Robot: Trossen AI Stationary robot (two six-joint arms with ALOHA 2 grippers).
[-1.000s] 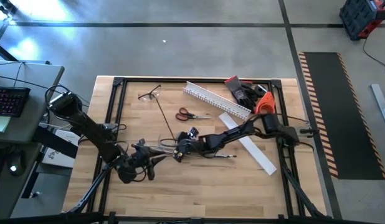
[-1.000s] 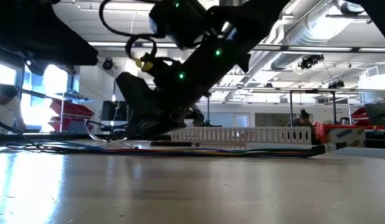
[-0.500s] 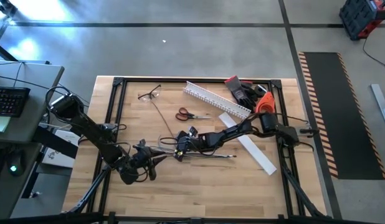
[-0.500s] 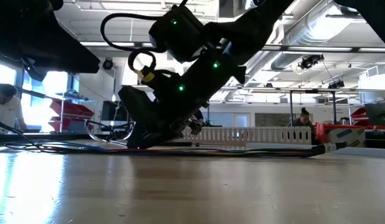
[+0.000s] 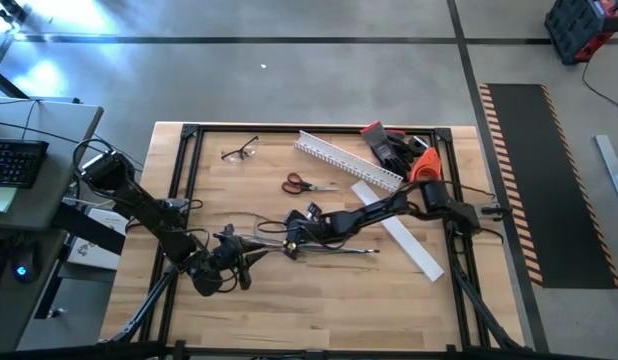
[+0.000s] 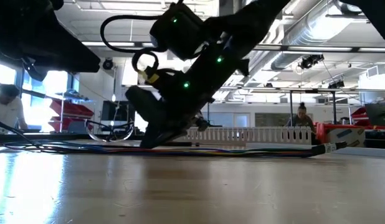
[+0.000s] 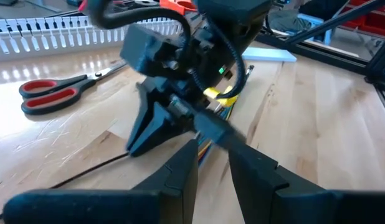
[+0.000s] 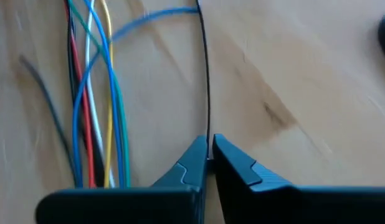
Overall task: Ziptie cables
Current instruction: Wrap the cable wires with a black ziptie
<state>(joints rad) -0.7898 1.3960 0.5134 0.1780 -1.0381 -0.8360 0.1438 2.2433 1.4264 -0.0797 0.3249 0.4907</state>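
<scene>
The cables (image 5: 334, 250) are a loose bundle of thin blue, red, yellow, green and black wires (image 8: 93, 93) lying flat along the table's middle (image 6: 242, 150). The ziptie (image 8: 205, 74) is a very thin black strip, and its free length rests on the wood (image 7: 86, 175). My right gripper (image 5: 289, 243) stands low over the bundle's left part, shut on the ziptie (image 8: 209, 155). My left gripper (image 5: 251, 256) is just to its left at the bundle's end, its fingers well above the wires (image 7: 212, 171). My left gripper has nothing between its two fingers, which come in level from the table's left, along the wires. The bundle lies on the table. My right gripper pinches the ziptie's near end (image 8: 208, 146) at its fingertips, slanting down from the right. The strip runs on flat over the wood.
Red-handled scissors (image 5: 299, 184) lie beyond the grippers. The white slotted duct (image 5: 344, 160), the flat white cover strip (image 5: 399, 232), glasses (image 5: 239, 152) and red and black gear (image 5: 394, 145) sit toward the far side. People (image 6: 301, 121) stand in the room behind.
My right gripper has turned and shifted slightly toward the right while staying shut on the ziptie. The ziptie's free end, which pointed at the glasses, has swung down toward the table's left and now lies nearly crosswise. The cables have kept their place.
</scene>
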